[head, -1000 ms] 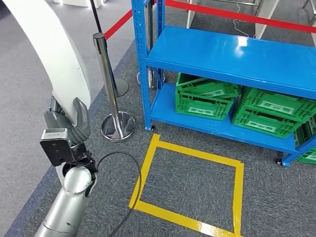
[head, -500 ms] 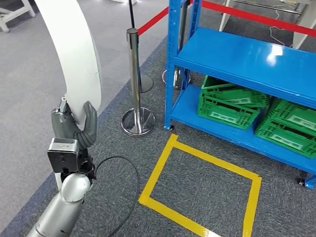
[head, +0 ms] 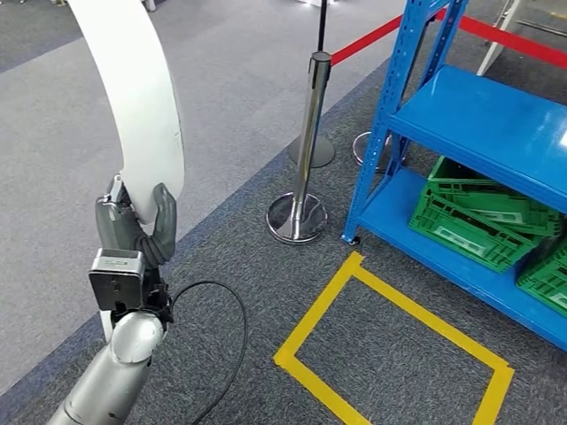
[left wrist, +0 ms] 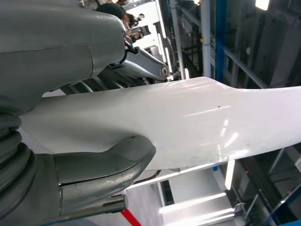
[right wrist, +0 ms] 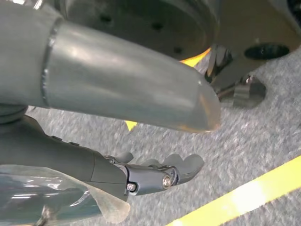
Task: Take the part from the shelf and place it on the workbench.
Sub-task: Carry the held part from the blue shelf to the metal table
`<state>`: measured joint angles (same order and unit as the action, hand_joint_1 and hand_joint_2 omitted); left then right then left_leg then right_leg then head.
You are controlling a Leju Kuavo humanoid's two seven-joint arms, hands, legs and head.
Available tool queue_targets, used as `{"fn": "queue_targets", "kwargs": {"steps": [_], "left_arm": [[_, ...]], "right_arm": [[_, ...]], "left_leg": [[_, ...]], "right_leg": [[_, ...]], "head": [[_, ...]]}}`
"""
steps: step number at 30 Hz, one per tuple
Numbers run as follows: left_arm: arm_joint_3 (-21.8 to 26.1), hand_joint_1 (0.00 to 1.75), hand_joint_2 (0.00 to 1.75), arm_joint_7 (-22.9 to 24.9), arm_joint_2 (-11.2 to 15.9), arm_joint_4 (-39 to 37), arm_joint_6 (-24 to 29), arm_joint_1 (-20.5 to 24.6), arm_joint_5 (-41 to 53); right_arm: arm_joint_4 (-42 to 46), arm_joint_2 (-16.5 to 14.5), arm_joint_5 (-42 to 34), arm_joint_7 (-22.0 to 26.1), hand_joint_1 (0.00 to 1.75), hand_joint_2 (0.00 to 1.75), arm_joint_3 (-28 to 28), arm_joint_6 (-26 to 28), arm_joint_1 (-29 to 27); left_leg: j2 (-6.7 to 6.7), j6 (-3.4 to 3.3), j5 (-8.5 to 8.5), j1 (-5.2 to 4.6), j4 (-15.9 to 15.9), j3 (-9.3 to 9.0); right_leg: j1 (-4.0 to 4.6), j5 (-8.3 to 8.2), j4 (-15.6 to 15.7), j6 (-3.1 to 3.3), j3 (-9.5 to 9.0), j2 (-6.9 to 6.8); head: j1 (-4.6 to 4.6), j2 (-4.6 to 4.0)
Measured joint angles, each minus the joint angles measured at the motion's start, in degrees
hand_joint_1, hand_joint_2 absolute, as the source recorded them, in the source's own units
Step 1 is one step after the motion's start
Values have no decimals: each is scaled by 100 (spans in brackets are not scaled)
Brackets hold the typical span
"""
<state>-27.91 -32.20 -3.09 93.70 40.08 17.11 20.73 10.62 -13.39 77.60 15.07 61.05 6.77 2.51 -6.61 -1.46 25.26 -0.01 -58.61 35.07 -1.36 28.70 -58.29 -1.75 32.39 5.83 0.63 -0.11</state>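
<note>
The part is a long, curved white panel (head: 143,106). It stands upright at the left of the head view, rising past the top edge. My left hand (head: 137,226) grips its lower end, thumb across the front face. The left wrist view shows the same panel (left wrist: 213,122) clamped between the thumb and the darker fingers of that hand (left wrist: 89,165). My right hand (right wrist: 142,136) hangs over grey carpet with its fingers apart and nothing in it. The blue shelf (head: 494,124) stands at the right of the head view.
Green crates (head: 481,217) sit on the shelf's lowest level. A chrome stanchion (head: 304,150) with a red rope (head: 375,35) stands left of the shelf. A yellow tape rectangle (head: 394,301) marks the carpet, and a black cable (head: 227,345) loops beside my left arm.
The whole picture has slid right, so the camera has turned left, away from the shelf. The left hand still holds the white panel the same way.
</note>
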Motion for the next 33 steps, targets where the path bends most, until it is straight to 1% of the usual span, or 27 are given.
{"fn": "queue_targets", "kwargs": {"steps": [2, 3, 5, 6, 8, 9, 10, 11, 13, 15, 17, 18, 19, 20, 21, 22, 23, 24, 25, 26, 27, 28, 29, 30, 31, 32, 33], "left_arm": [[-2, 175, 175, 3, -1, 0, -1, -8, 2], [-3, 175, 175, 3, -1, 0, 1, -10, 2], [-10, 175, 175, 3, -5, 0, 5, 6, 3], [-15, 175, 175, 3, -8, 0, 7, 14, 3], [-27, 175, 175, 3, -10, 0, 7, 10, 1], [-33, 175, 175, 4, -8, 0, 7, 5, 1], [-39, 175, 175, 4, -7, 0, 6, 1, 0], [-45, 175, 175, 5, -7, 0, 6, 1, -1], [-55, 175, 175, 11, -11, 0, 5, 10, -2], [-57, 175, 175, 19, -17, 0, 5, 18, -10], [-32, 175, 175, 23, -13, 1, 7, 6, -35], [-6, 175, 175, 22, -6, 4, 8, -2, -59], [32, 175, 175, 20, 3, 9, 8, -6, -85], [76, 175, 175, 15, 9, 15, 9, -8, -114], [121, 175, 175, 11, 16, 21, 10, -13, -143], [166, 175, 175, 9, 28, 24, 10, -23, -163], [203, 175, 175, 8, 39, 26, 10, -40, -182], [238, 175, 175, 9, 51, 26, 9, -58, -193], [267, 175, 175, 9, 64, 27, 9, -73, -202], [291, 175, 175, 9, 74, 27, 9, -83, -209], [312, 175, 175, 9, 81, 28, 9, -87, -212], [328, 175, 175, 9, 86, 28, 9, -87, -215], [344, 175, 175, 10, 88, 29, 9, -87, -218], [358, 175, 175, 12, 90, 30, 9, -90, -221], [377, 175, 175, 14, 93, 30, 9, -98, -224], [398, 175, 175, 15, 97, 31, 9, -110, -226], [419, 175, 175, 16, 102, 31, 9, -125, -227]], "right_arm": [[1, 5, 1, 78, 0, 0, 5, -87, -7], [2, 13, 1, 113, 0, 0, 7, -132, -11], [4, 27, -2, 157, 0, 0, 10, -192, -23], [4, 34, -3, 168, 0, 0, 14, -205, -34], [4, 50, -7, 179, 0, 0, 25, -220, -60], [4, 58, -8, 181, 0, 0, 30, -225, -67], [4, 66, -10, 181, 0, 0, 33, -229, -67], [4, 70, -11, 182, 0, 0, 35, -234, -62], [4, 75, -11, 189, 0, 0, 37, -242, -55], [4, 76, -7, 197, 0, 0, 37, -244, -56], [4, 78, 4, 200, 0, 0, 38, -244, -48], [4, 78, 15, 200, 0, 0, 39, -244, -39], [4, 78, 29, 201, 0, 0, 39, -244, -30], [4, 78, 43, 201, 0, 0, 38, -244, -22], [4, 78, 54, 201, 0, 0, 38, -243, -23], [4, 78, 61, 201, 0, 0, 37, -242, -29], [4, 78, 63, 200, 0, 0, 38, -241, -39], [4, 78, 65, 199, 0, 0, 38, -240, -49], [4, 78, 65, 199, 0, 0, 39, -238, -54], [4, 78, 65, 199, 0, 0, 39, -237, -54], [4, 78, 65, 199, 0, 0, 39, -235, -50], [4, 78, 64, 200, 0, 0, 38, -235, -46], [4, 78, 61, 199, 0, 0, 37, -235, -44], [4, 78, 57, 197, 0, 0, 37, -235, -43], [5, 78, 51, 195, 0, 0, 37, -235, -43], [5, 78, 43, 192, 0, 0, 38, -233, -42], [5, 78, 36, 190, 0, 0, 39, -232, -39]], "left_leg": [[-125, 78, -29, 29, 4, 43], [-61, 110, 0, 23, -33, 64], [258, 171, 222, 9, -390, 222], [449, 202, 406, 7, -741, 379], [587, 245, 688, 34, -1445, 700], [611, 256, 701, 44, -1594, 764], [633, 256, 601, 49, -1512, 715], [679, 245, 425, 49, -1229, 563], [932, 189, 109, 7, -448, 153], [1106, 116, 39, -47, -41, -42], [1003, 53, 54, -64, -1, -29], [930, 22, 41, -54, 21, -30], [862, -10, 28, -41, 42, -35], [797, -43, 13, -24, 63, -42], [735, -68, 6, -12, 69, -44], [663, -84, 5, -9, 68, -41], [585, -94, 4, -11, 66, -40], [501, -96, 4, -13, 62, -41], [411, -96, 4, -13, 56, -44], [325, -93, 5, -10, 49, -46], [241, -85, 10, -5, 37, -46], [165, -67, 15, -10, 20, -39], [92, -42, 15, -10, 1, -22], [28, -9, 10, -6, -11, 0], [-33, 29, -5, 1, -10, 20], [-97, 63, -22, 15, -4, 36], [-80, 95, -16, 20, -15, 49]], "right_leg": [[5, -12, 39, 26, -40, -109], [0, -22, 60, 55, -60, -187], [-13, -34, 101, 122, -99, -371], [-2, -26, 105, 143, -110, -464], [12, -9, 103, 161, -118, -657], [14, 0, 102, 161, -121, -749], [15, 9, 100, 156, -128, -833], [17, 21, 100, 146, -141, -909], [38, 58, 91, 103, -176, -1037], [70, 92, 85, 47, -197, -1158], [82, 113, 98, -6, -223, -1296], [74, 151, 81, -36, -222, -1281], [65, 235, -12, -60, -185, -1179], [56, 376, -230, -78, -87, -1021], [48, 557, -565, -87, 75, -829], [48, 740, -988, -88, 279, -697], [49, 861, -1362, -92, 473, -632], [50, 876, -1575, -92, 603, -604], [49, 772, -1567, -90, 635, -590], [44, 566, -1316, -83, 552, -571], [31, 322, -909, -75, 395, -487], [15, 150, -516, -66, 231, -358], [1, 55, -217, -53, 87, -243], [-4, 31, -49, -40, -2, -155], [3, 58, -16, -20, -38, -148], [7, 54, 1, 9, -65, -202], [7, 40, 15, 41, -74, -265]], "head": [[3, 0], [-9, 0], [-55, 0], [-77, 0], [-90, -1], [-91, -1], [-92, -1], [-92, -1], [-95, 0], [-93, 0], [-86, 0], [-81, -1], [-70, -1], [-54, -1], [-35, -2], [-22, -1], [-16, -1], [-16, -1], [-16, 0], [-16, 0], [-15, 0], [-16, -1], [-17, -1], [-19, -1], [-20, -1], [-22, 0], [-21, 0]]}}
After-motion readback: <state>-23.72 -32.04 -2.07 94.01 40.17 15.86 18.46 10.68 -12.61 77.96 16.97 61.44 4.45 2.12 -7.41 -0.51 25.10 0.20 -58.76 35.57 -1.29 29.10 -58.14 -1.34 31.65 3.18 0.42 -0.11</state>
